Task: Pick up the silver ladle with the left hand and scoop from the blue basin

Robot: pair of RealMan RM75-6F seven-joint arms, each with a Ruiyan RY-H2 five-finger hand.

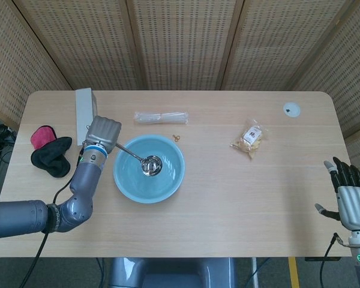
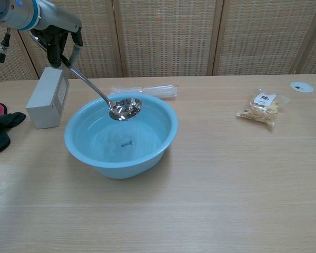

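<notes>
Two hands are in view, and only one is at work: the left hand (image 1: 103, 133) is wrapped around the upper end of the silver ladle (image 2: 111, 103), whose handle slopes down and to the right so that the cup is held clear above the water in the blue basin (image 1: 170, 183). The basin stands on the counter (image 1: 246, 198), just right of a grey box (image 2: 46, 98) and in front of a clear plastic packet (image 1: 161, 117). The right hand (image 1: 350, 199) is held at the counter's near right corner, its fingers spread and nothing in them. The scooping step is judged to be under way, with the cup already raised out of the water; whether any water is carried in it cannot be told. For the next move, the cup would need to be kept level and over the basin so that nothing is spilled onto the counter.
</notes>
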